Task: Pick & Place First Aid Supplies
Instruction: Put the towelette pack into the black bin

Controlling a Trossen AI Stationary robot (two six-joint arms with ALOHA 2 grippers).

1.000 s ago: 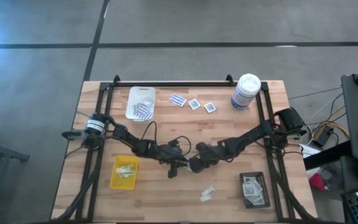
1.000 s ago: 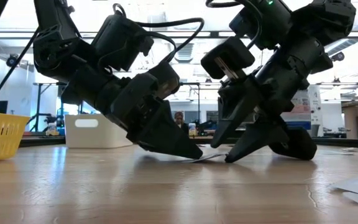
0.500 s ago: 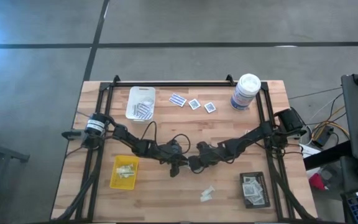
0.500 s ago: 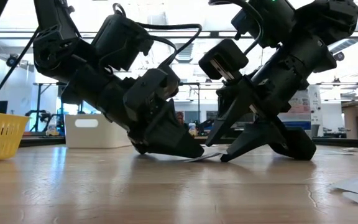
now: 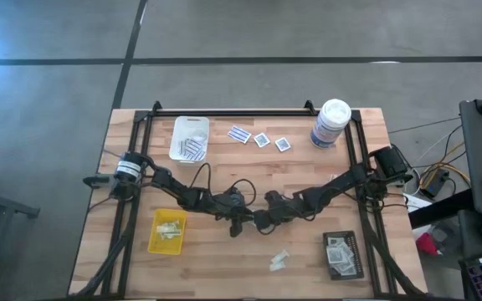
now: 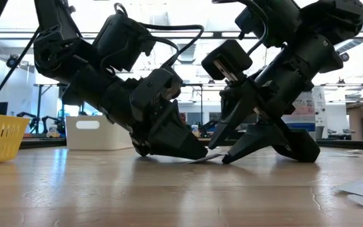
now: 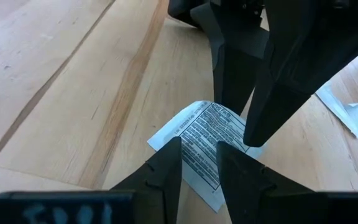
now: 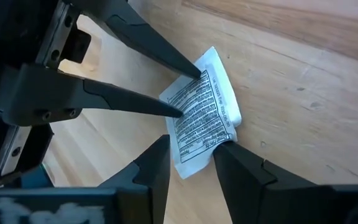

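A small white packet (image 8: 201,118) printed with black text lies on the wooden table (image 5: 224,180), between my two grippers near the table's middle. My left gripper (image 7: 199,163) slants down at it from the table's left, open, with its tips on the packet's near end. My right gripper (image 8: 192,152) slants down from the right, also open, and the packet's other end lies between its fingers. In the low view the packet (image 6: 208,157) tilts, with one edge raised between the two tips. Three more packets (image 5: 262,140) lie flat at the far side. My left gripper sets both open fingertips (image 8: 180,114) on the packet's end toward the table's left (image 7: 197,134), slanting down from that side. The packet shows in the gap between the fingers. My right gripper has the packet's opposite end (image 8: 194,158) between its two open fingers, slanting down from the table's right. One finger (image 8: 224,149) meets the packet's side edge. Whether it pinches the packet, I cannot tell.
A white tray (image 5: 189,138) holding packets stands far left, a yellow tray (image 5: 167,232) near left and a black tray (image 5: 341,253) near right. A tall white canister (image 5: 331,124) stands at the far right. Pale strips (image 5: 279,261) lie near the front.
My left gripper has rolled a little about its own axis without leaving its place. My right gripper's tips have edged toward the left gripper. The packet stays between them on the table.
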